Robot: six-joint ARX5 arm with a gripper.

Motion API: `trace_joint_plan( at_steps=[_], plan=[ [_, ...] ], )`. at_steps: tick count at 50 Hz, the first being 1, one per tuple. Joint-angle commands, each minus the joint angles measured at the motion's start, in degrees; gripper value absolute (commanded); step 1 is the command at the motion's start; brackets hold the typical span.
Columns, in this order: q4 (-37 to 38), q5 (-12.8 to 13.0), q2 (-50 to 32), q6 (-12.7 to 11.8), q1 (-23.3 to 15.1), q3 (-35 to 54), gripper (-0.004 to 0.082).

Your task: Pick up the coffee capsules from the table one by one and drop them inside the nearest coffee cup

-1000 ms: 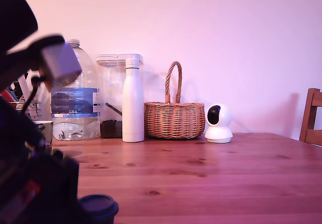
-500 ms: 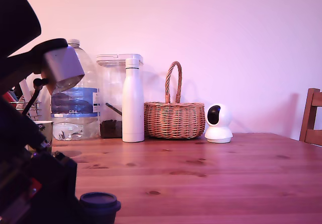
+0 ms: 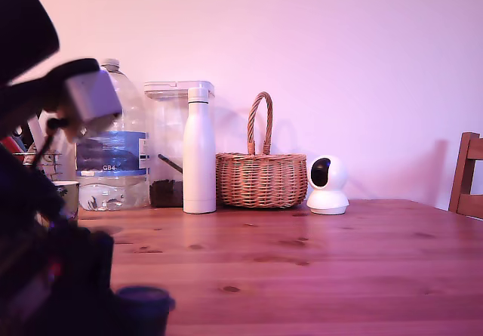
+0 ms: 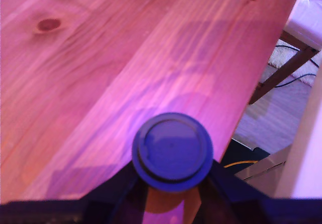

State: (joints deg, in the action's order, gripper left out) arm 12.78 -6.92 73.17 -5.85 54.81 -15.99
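At the exterior view's far left, the foliage-printed white mug [image 3: 68,198] stands on the reddish-brown wooden counter [image 3: 317,253]. Nearer the camera, the dark hand [image 4: 172,186] grips the small navy-purple rimmed capsule [image 4: 172,152] between its fingers, above the counter's edge.

**Pink-lit room behind a wooden bench**

A plain wall [image 3: 362,64] washed in pink-violet light fills the exterior view. Along it stand a large water bottle [image 3: 113,143], a clear lidded container [image 3: 167,143], a tall white bottle [image 3: 199,151], a wicker basket [image 3: 261,174] and a small white dome camera [image 3: 328,185]. A wooden chair [image 3: 469,174] shows at the exterior view's right. The wrist view catches floor [image 4: 266,123] with cables [image 4: 297,78].
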Motion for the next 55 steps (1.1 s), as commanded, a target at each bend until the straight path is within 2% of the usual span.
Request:
trace_joint_plan(
  at_steps=[1,9,17,19,20,28,37,47,55],
  plan=[
    [1.4,0.3,-3.3,-0.4,-0.8,-0.2,0.0122],
    [2.2,3.9,-9.0,-1.7,-2.6,-0.2,0.0122],
    [2.1,8.2,-13.3,-1.7,-4.1,-0.2,0.0122],
    [1.9,8.5,-14.2,-1.7,-4.5,-0.2,0.0122],
    [1.9,9.9,-14.6,-2.0,-4.7,-0.2,0.0122],
    [1.8,13.7,-17.1,-3.7,-7.0,-0.2,0.0122],
    [1.0,16.9,-18.6,-6.4,-10.3,-0.2,0.0122],
    [-0.4,19.3,-19.8,-7.7,-14.6,-0.2,0.0122],
    [-2.2,20.7,-21.3,-7.9,-18.4,-0.2,0.0122]
  ],
)
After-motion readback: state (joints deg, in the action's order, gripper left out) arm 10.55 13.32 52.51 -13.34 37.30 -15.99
